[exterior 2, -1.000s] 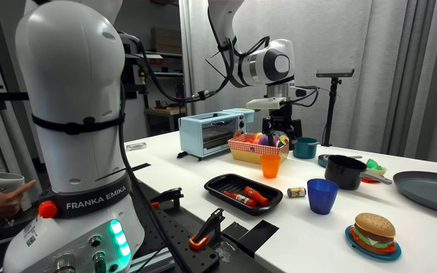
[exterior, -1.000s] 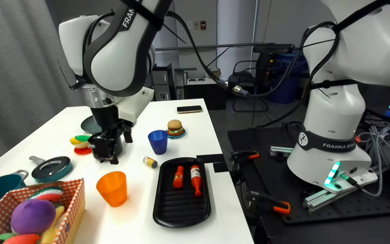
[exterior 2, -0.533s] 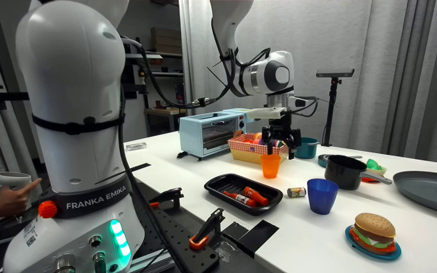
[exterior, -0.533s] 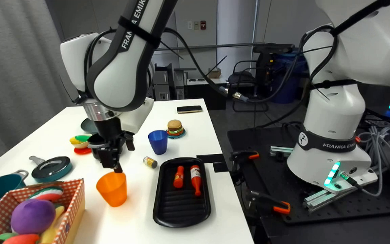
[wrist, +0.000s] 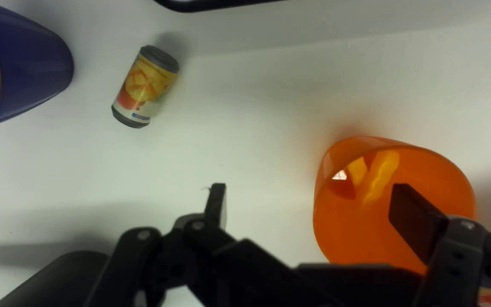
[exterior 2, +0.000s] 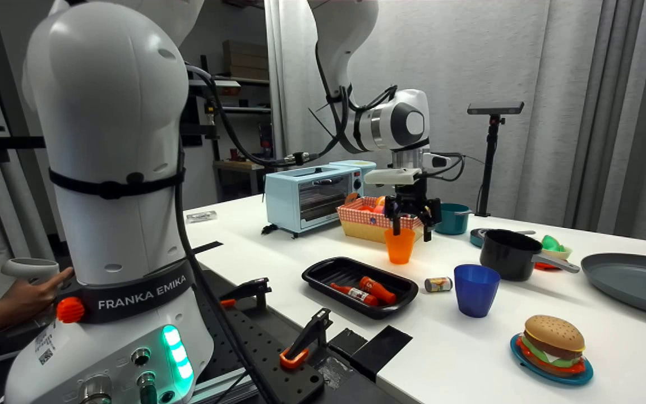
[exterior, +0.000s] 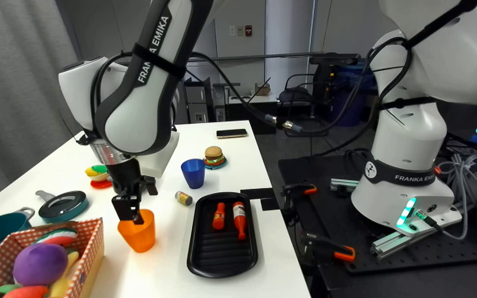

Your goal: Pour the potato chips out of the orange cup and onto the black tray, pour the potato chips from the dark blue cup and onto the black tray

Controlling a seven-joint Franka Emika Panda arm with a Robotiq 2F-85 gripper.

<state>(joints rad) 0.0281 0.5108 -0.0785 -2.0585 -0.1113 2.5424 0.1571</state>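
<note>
- The gripper [wrist: 308, 192] is now brought lower, jaws spread, nothing held.
- One finger [wrist: 416, 221] is poised over the upright orange cup [wrist: 365, 217], near the tray [exterior: 218, 257].
- For pouring, a rim grasp is apparently being prepared.

White arm [exterior: 135, 120], black "FRANKA EMIKA" band [exterior 2: 143, 297], black cables [exterior: 227, 81], black gripper [exterior 2: 411, 232]

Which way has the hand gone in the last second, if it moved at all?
Yes, downward: in both exterior views the hand showed clear above the orange cup, which has stayed put, and now overlaps the cup's rim.
</note>
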